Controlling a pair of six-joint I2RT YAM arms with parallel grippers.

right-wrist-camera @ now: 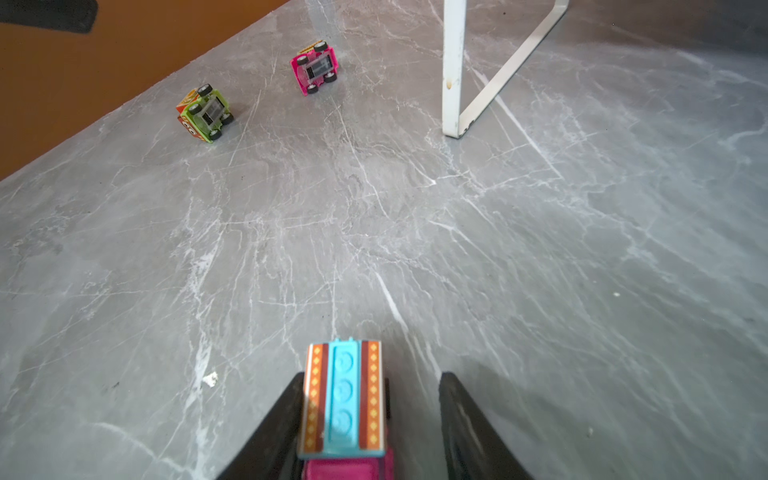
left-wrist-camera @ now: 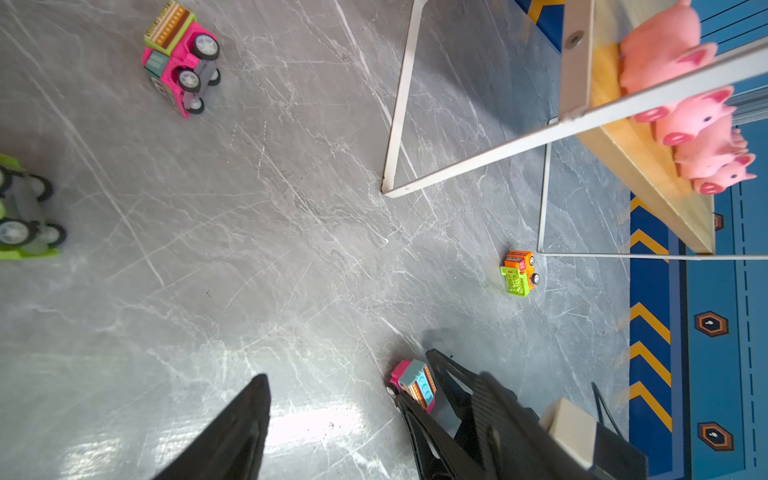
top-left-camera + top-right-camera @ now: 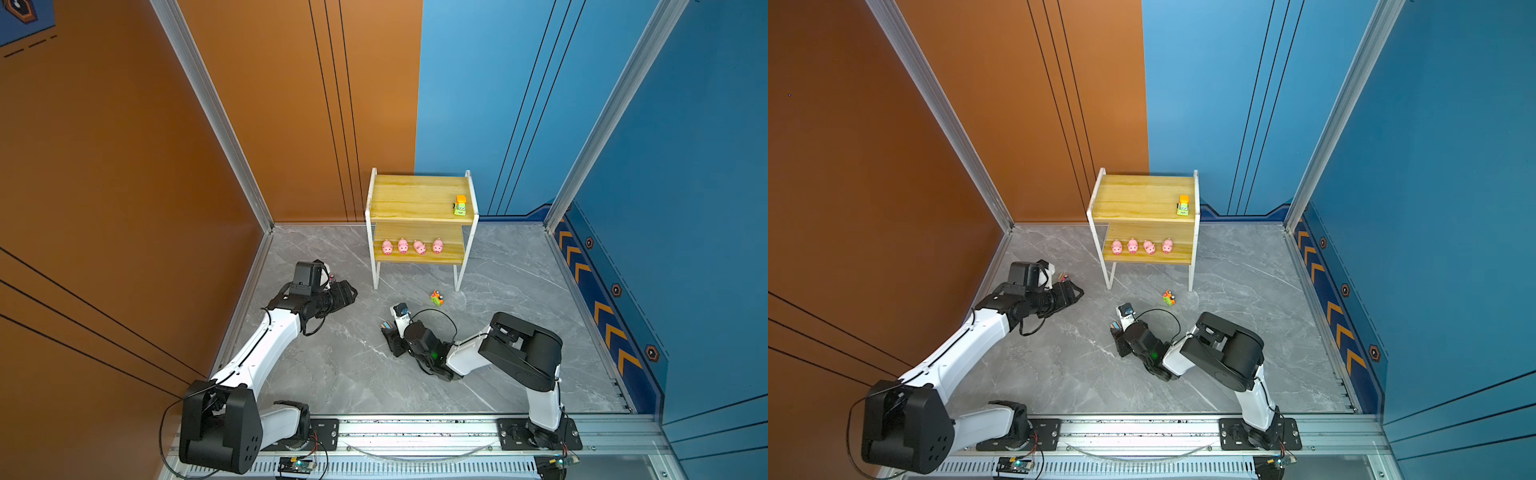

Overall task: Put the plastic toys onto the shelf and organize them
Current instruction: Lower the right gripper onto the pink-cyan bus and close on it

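Note:
The shelf point(image 3: 415, 195) stands at the back. Several pink pigs point(image 3: 411, 246) line its lower board, and a green-orange car point(image 3: 460, 205) sits on the upper board's right end. My right gripper point(image 1: 372, 376) is low on the floor, open around a pink car with a blue roof point(image 1: 345, 395); one finger touches it, the other stands apart. An orange-green car point(image 3: 436, 297) rests by the shelf's right front leg. A pink car point(image 1: 316, 68) and a green car point(image 1: 205, 114) lie on their sides near my left gripper point(image 3: 352, 291), which is open and holds nothing.
The grey marble floor point(image 3: 357, 374) is walled by an orange panel on the left and blue panels behind and on the right. The shelf's white legs point(image 1: 453, 83) stand just beyond the right gripper. A metal rail point(image 3: 415, 432) runs along the front edge.

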